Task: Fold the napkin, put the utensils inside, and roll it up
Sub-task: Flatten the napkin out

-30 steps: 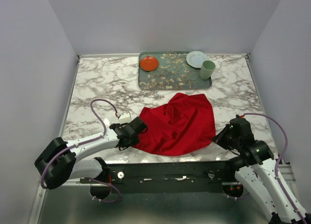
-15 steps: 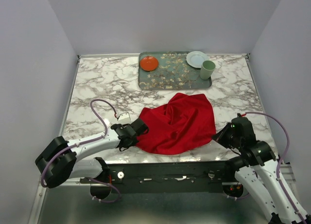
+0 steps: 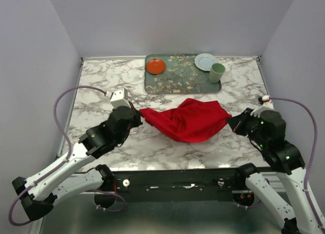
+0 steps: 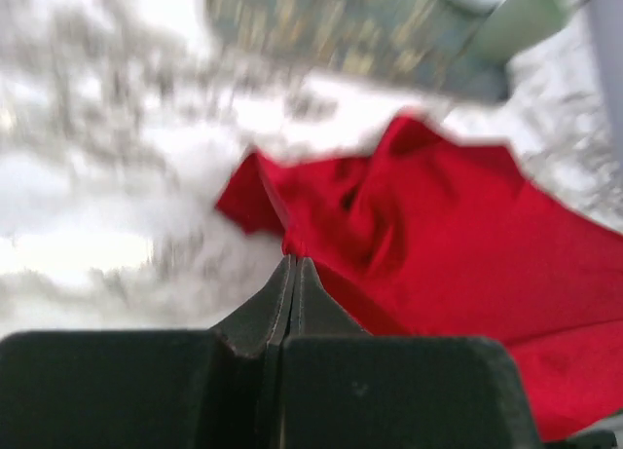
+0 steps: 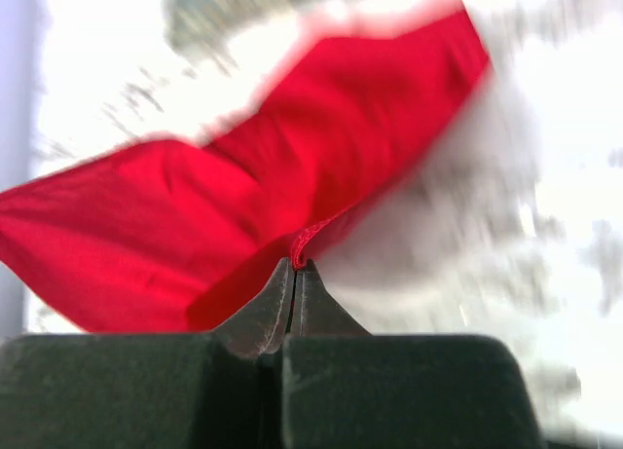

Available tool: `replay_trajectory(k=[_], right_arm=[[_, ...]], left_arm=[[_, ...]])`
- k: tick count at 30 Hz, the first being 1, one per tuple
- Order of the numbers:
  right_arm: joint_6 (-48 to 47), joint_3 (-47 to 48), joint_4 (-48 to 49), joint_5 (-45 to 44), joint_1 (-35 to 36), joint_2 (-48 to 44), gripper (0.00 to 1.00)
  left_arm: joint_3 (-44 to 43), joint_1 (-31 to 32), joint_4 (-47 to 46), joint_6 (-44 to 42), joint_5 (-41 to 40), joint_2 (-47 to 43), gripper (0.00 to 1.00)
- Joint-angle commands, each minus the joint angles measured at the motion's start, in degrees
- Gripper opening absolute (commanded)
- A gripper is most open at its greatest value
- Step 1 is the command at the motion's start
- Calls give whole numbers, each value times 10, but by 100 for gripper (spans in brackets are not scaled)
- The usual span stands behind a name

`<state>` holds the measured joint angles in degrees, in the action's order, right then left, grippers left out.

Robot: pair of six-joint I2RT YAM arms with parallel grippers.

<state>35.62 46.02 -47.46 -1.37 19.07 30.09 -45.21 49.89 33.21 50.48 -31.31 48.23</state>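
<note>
Napkin point(image 3: 188, 123): bright red cloth, strung between my two grippers over the middle of the marble table point(image 3: 101, 87), just on the near side of the tray point(image 3: 177, 77).

My left gripper point(image 3: 138, 115) pinches the napkin's L corner. My right gripper point(image 3: 233, 123) pinches the R corner. Both sets of jaws are pressed together on the fabric, w/ only a thin fold of red between the tips.

From above, the cloth runs as a wide band from L to R. It is pulled to a point at each end, creased and bunched in the centre, and its lower edge sags toward me. I can't tell whether that sagging belly touches the tabletop.

L wrist cam, blurred: my closed jaws meet at the bottom centre, and red cloth fans out ahead and to the R of them. R wrist cam, also blurred: my closed jaws grip a curled red edge, and the cloth spreads away up and to the L.

Beyond the napkin, at the back of the table, sits the grey-green tray w/ a floral pattern. On it:
- a small orange plate point(image 3: 156, 66) at the L end
- a white plate point(image 3: 205, 61) at the back R corner
- a pale green cup point(image 3: 217, 72), upright, just beside the white plate

My arms reach in from the near edge, one each side of the cloth.
</note>
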Motion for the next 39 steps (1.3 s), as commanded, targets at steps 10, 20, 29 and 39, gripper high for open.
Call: replay_trajectory(k=[10, 20, 29, 39], right_arm=[[-300, 349, 203, 165, 1, -11, 1], [-266, 391, 207, 310, 1, -98, 1], [-169, 314, 194, 338, 1, -74, 1], [-144, 304, 170, 290, 1, 87, 1]], left_arm=[[-370, -12, -184, -406, 56, -37, 0], [-351, -13, -199, -428, 201, -168, 0], [-329, -13, -160, -401, 191, -132, 1], [-116, -13, -179, -389, 398, 23, 71]])
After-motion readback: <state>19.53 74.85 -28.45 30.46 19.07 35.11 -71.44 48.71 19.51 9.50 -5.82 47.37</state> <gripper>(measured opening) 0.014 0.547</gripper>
